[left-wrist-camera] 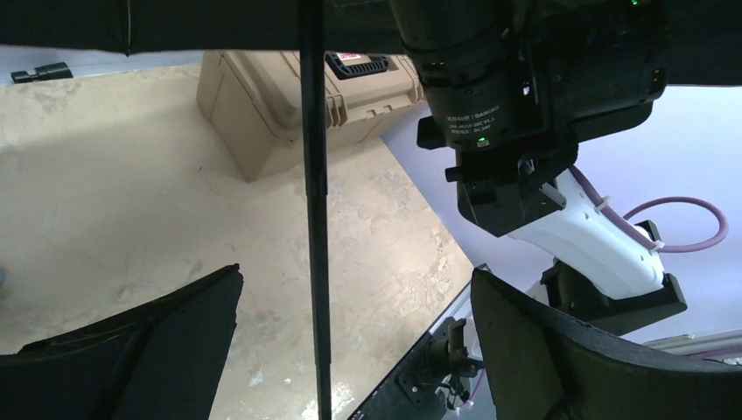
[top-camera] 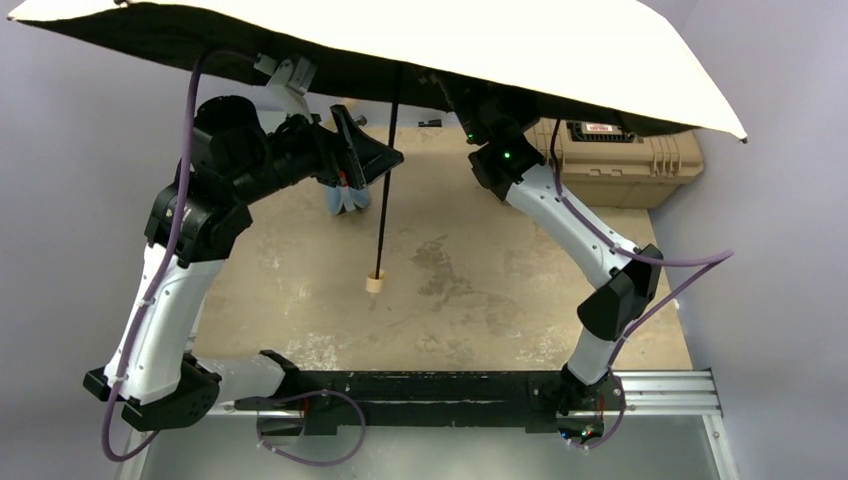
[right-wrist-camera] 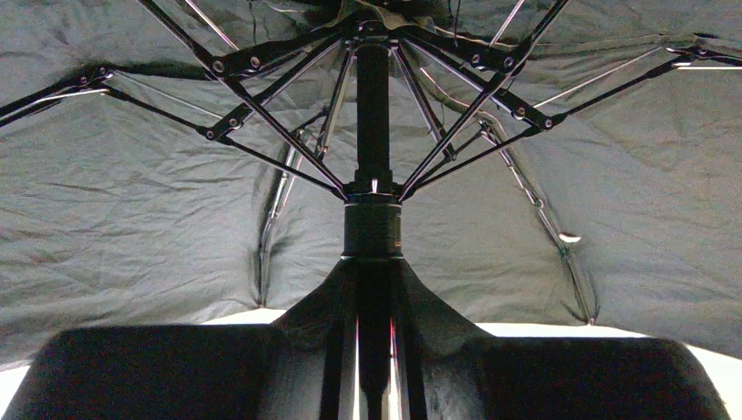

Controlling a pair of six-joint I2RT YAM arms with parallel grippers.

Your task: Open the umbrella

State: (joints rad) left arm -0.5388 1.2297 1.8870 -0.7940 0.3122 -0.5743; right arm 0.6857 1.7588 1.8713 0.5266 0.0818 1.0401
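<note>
Umbrella (top-camera: 500,40) is noted mostly spread: pale canopy across the far side of the table (top-camera: 480,290), overhanging it to left and right. In the right wrist view the black underside (right-wrist-camera: 131,219) is seen slack and wrinkled, with ribs (right-wrist-camera: 280,140) fanned out from the runner (right-wrist-camera: 372,227).

Shaft (top-camera: 388,170) is seen running down from the canopy to the cream handle (top-camera: 376,283) over mid-table; contact between handle and table cannot be told.

Right gripper (right-wrist-camera: 372,289) is clamped on the shaft just below the runner, with the jaws drawn together on it.

Left gripper (left-wrist-camera: 357,273) is spread wide. The shaft (left-wrist-camera: 313,219) passes between its fingers (left-wrist-camera: 175,341), apart from both.

A blue pouch (top-camera: 345,200) is noted just behind the left gripper in the top view. A tan toolbox (top-camera: 620,155) is seen at the far right, partly under the canopy.
</note>
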